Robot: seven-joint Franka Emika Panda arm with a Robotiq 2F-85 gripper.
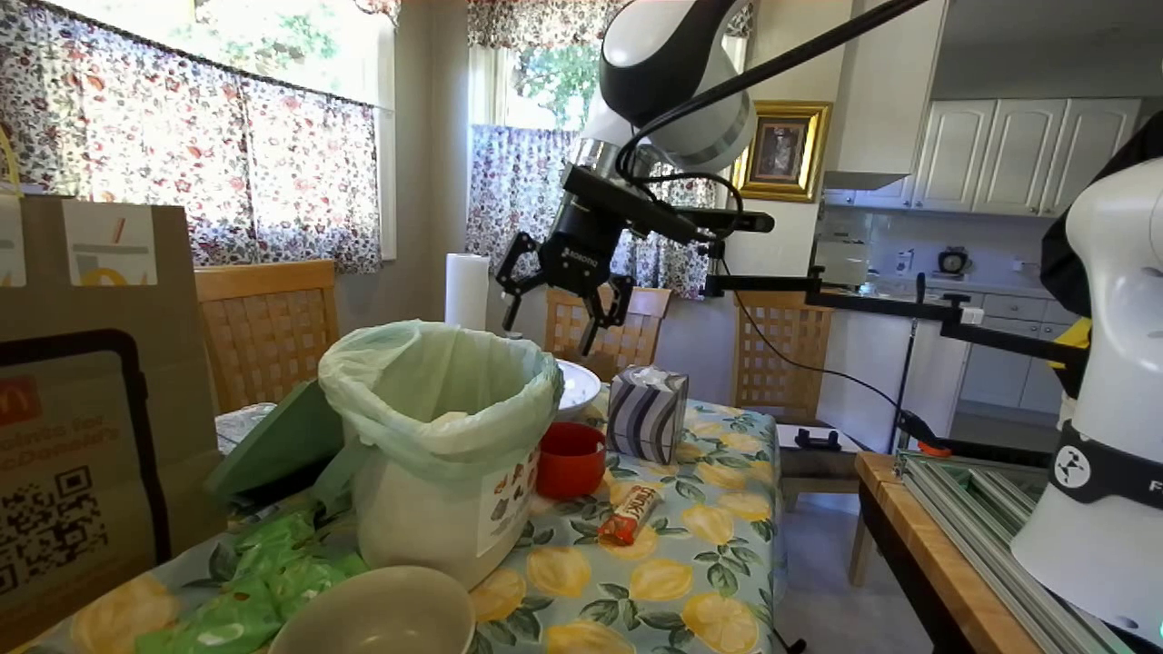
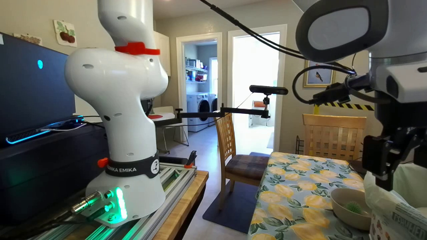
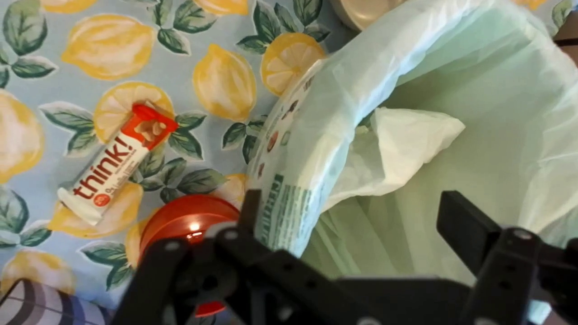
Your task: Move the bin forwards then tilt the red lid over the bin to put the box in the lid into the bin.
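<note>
The off-white bin [image 1: 427,518], with a pale green liner [image 1: 409,427] folded over its rim, stands upright on the table. Part of it shows in an exterior view [image 2: 390,216], and the wrist view looks into it [image 3: 487,180]; crumpled white material lies inside. The red lid [image 1: 571,465] sits beside the bin; in the wrist view [image 3: 189,214] my gripper partly covers it. I cannot make out a box in it. My gripper [image 1: 549,329] is open and empty above the bin. In the wrist view [image 3: 352,212] its fingers appear on either side of the rim, apart from it.
A snack bar [image 1: 630,515] and striped tissue box [image 1: 647,413] lie near the lid, a white dish [image 1: 579,389] behind. A grey bowl [image 1: 382,613] with a green spiky ball [image 2: 353,207] stands by the bin. A dark green cover [image 1: 277,445] leans beside it, near a paper bag [image 1: 82,309].
</note>
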